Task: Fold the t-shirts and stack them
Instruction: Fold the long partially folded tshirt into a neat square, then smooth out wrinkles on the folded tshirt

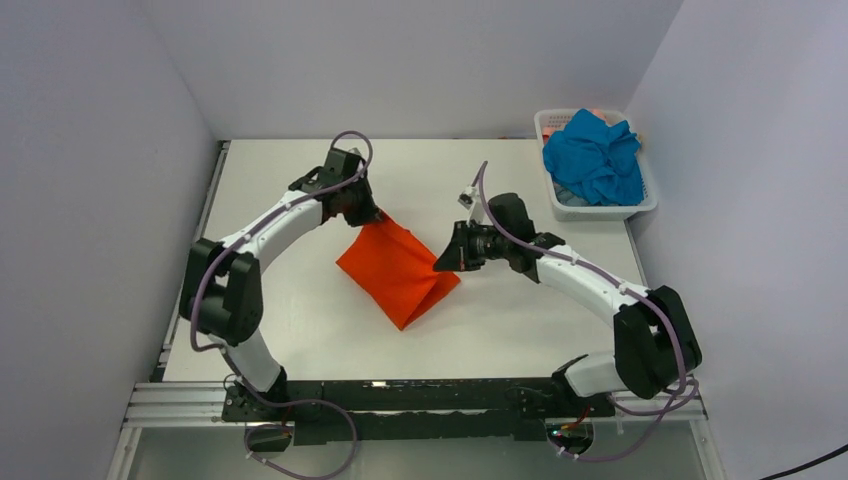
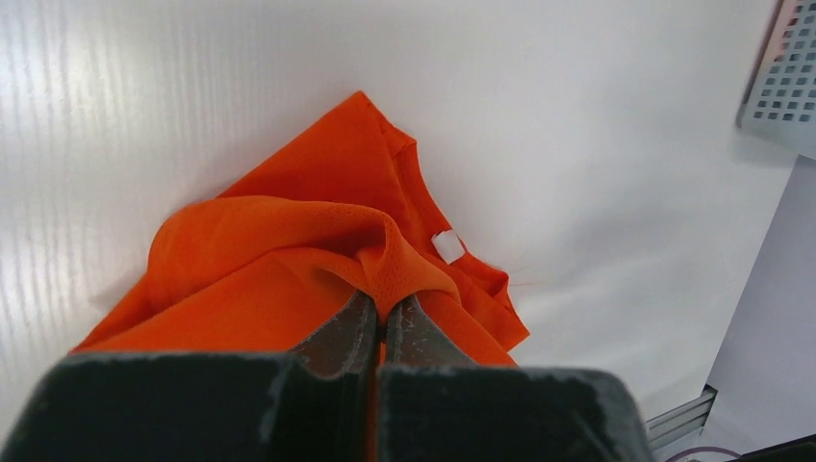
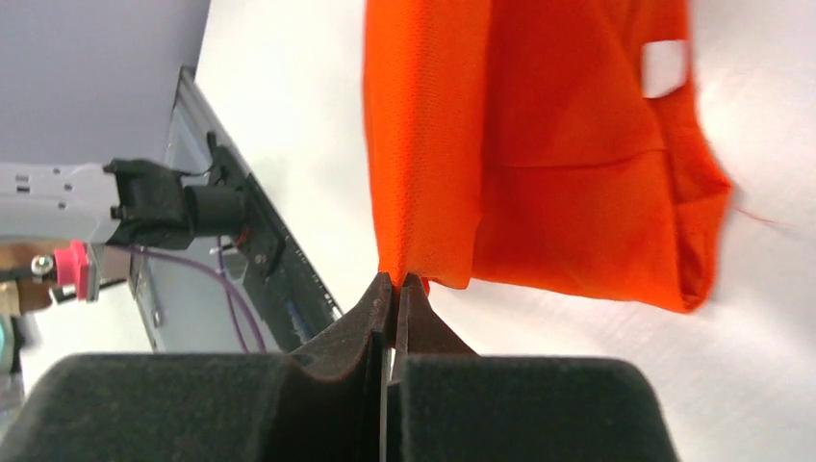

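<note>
The bright orange t-shirt [image 1: 398,268] lies partly folded in the middle of the white table, held up at two corners. My left gripper [image 1: 368,214] is shut on its far left corner; in the left wrist view the cloth [image 2: 289,260] bunches between the closed fingertips [image 2: 387,310], with a white neck label [image 2: 446,245] showing. My right gripper [image 1: 447,262] is shut on its right corner; in the right wrist view the cloth [image 3: 539,144] hangs from the pinched tips [image 3: 395,284]. The teal blue t-shirt [image 1: 594,157] lies crumpled in the basket at the far right.
The white mesh basket [image 1: 640,207] stands at the table's far right corner, and its corner shows in the left wrist view [image 2: 784,82]. Grey walls close in the left, back and right sides. The metal rail [image 1: 400,398] with both arm bases runs along the near edge.
</note>
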Controlling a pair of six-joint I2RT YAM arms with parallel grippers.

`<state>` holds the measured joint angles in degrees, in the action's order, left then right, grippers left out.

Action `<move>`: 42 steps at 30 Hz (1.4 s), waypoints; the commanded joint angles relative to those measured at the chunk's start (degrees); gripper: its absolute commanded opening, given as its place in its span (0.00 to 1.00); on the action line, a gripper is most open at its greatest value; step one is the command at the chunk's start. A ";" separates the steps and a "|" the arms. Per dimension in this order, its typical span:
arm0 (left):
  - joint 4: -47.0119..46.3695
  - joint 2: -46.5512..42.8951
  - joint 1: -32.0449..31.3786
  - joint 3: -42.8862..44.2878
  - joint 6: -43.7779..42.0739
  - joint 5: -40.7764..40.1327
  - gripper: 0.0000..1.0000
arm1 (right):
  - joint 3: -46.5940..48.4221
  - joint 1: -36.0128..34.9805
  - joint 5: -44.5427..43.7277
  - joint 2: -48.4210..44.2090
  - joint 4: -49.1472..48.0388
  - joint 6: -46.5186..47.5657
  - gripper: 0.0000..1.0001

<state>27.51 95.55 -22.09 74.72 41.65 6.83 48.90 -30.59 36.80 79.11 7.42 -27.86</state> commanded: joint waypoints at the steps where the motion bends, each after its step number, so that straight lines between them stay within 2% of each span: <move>1: -3.44 4.95 -0.40 5.57 -0.34 -1.86 0.00 | -0.71 3.84 -0.50 1.21 3.14 2.04 0.00; 7: -3.08 13.71 -0.97 10.94 -0.96 -0.46 0.00 | -1.30 7.04 -0.82 5.51 3.04 2.83 0.00; 10: -3.03 17.58 -1.26 13.19 -1.42 -0.83 0.08 | -1.55 8.00 -3.47 7.41 2.76 3.20 0.02; 12: -2.98 19.38 -1.29 14.69 -1.58 -1.09 0.14 | -1.18 8.53 -5.59 9.04 2.71 3.57 0.09; 13: -2.97 20.06 -1.29 15.47 -1.75 -1.00 0.21 | -0.54 8.68 -7.24 9.89 3.28 3.78 0.13; 15: -2.87 20.91 -1.29 16.93 -2.15 0.06 0.48 | 1.16 8.94 -11.36 10.73 4.65 4.40 0.21; 16: -3.00 20.80 -1.29 17.41 -2.54 1.41 0.63 | 2.06 9.13 -13.34 10.47 5.64 4.28 0.34; 18: -3.60 19.48 -1.36 17.49 -2.88 3.02 0.88 | 3.90 9.40 -15.27 9.09 7.38 4.66 0.64; 19: -4.39 18.08 -1.38 16.91 -3.01 3.42 0.98 | 4.64 9.42 -16.35 7.90 8.10 4.80 0.75; 21: -5.36 14.65 -1.42 14.75 -3.34 3.94 0.99 | 5.05 9.43 -18.41 5.00 8.83 4.56 0.98; 22: -5.82 12.71 -1.46 13.42 -3.53 4.27 0.99 | 4.85 9.36 -18.89 3.41 8.87 4.26 0.99; 24: -7.12 8.09 -1.55 9.86 -4.26 5.87 0.99 | 3.06 9.33 -16.53 0.22 7.01 2.74 1.00; 27: -8.84 2.84 -1.85 3.93 -5.48 10.83 0.99 | -1.64 8.22 -6.32 -3.24 -2.37 -1.86 1.00; 29: -11.11 -0.29 -2.07 -1.47 -6.03 14.07 0.99 | -3.53 5.50 -0.96 -3.20 -10.72 -5.32 1.00; 31: -14.81 -2.28 -2.06 -7.10 -5.44 15.19 0.99 | -2.31 0.73 -0.22 -0.99 -12.31 -5.42 1.00; 34: -19.15 -0.84 -1.38 -12.02 -3.77 15.64 1.00 | 0.97 -2.13 -2.50 4.11 -12.33 -5.40 1.00; 39: -20.13 6.87 -0.05 -13.90 -2.26 18.86 0.99 | 1.05 -0.71 -5.30 12.17 -12.18 -7.13 1.00; 42: -20.87 7.85 0.60 -17.02 -0.33 15.64 0.99 | -0.64 1.59 -3.17 17.59 -13.06 -5.95 1.00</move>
<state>9.56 102.48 -22.48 60.90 38.70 22.65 48.69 -31.57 32.82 91.66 -2.50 -33.65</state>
